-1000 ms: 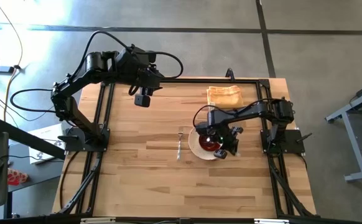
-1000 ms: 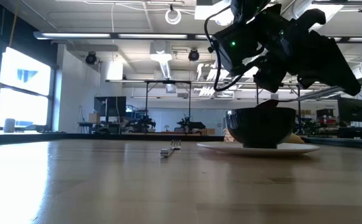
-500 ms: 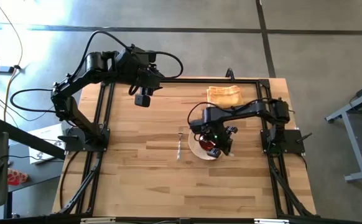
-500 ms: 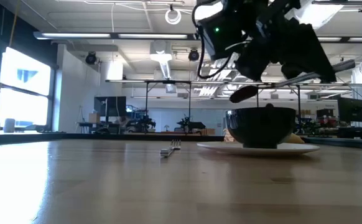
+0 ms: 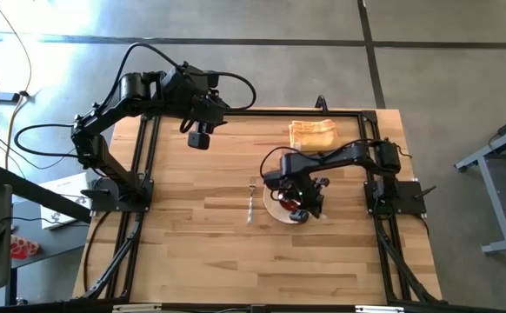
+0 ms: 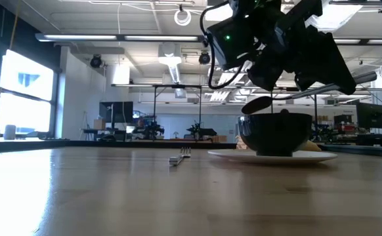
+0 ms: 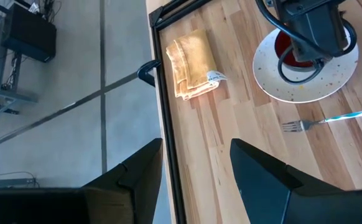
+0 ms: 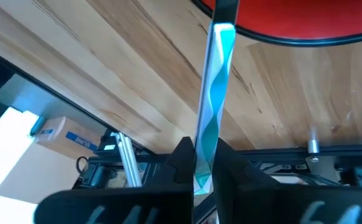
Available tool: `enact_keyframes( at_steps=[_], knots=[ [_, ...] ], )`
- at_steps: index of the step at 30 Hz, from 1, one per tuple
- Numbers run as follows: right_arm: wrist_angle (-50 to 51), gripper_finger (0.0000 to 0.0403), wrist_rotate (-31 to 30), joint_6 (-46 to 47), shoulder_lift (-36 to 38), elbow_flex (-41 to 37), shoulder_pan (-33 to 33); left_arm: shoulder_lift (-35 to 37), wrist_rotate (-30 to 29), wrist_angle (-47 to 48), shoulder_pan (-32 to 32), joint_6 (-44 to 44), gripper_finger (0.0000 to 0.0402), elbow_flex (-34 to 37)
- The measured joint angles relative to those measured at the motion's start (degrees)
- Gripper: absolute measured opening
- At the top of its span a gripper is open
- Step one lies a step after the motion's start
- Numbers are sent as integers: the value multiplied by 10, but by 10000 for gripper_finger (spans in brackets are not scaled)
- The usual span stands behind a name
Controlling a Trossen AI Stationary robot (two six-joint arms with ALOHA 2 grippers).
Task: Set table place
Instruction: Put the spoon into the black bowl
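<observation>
The spoon (image 6: 260, 103) is held by its twisted blue handle (image 8: 211, 112) in the clenched jaws of the right gripper (image 5: 298, 193), with its dark bowl-end suspended just above the rim of the red bowl (image 7: 291, 51). The red bowl is seated on the cream speckled plate (image 7: 330, 79), which rests on the tabletop (image 5: 201, 235) toward the right arm's side. In the low view the bowl (image 6: 275, 134) is seen dark and upright on the plate (image 6: 322, 156), the spoon being tilted over it and not touching it. The fork (image 5: 251, 198) is laid flat on the tabletop just beside the plate, on the side toward the left arm, apart from the plate's edge. A folded yellow cloth (image 5: 314, 133) is placed near the far rail of the tabletop, well apart from the plate. The left gripper (image 5: 200, 137) is held raised over the far left part of the tabletop, its jaws released and nothing between them.
</observation>
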State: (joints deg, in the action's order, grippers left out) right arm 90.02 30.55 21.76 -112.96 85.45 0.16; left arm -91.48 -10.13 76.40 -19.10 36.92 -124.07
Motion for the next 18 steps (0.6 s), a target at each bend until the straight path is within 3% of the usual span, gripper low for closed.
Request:
enact_keyframes(
  at_steps=[13, 18],
  knots=[
    [0, 1, -1, -13, 2, -1, -15, 0, 0, 0, 0, 1, 177, 0],
    [0, 1, 4, 7, 53, -2, -17, 0, 0, 2, 0, 1, 177, 0]
  ],
)
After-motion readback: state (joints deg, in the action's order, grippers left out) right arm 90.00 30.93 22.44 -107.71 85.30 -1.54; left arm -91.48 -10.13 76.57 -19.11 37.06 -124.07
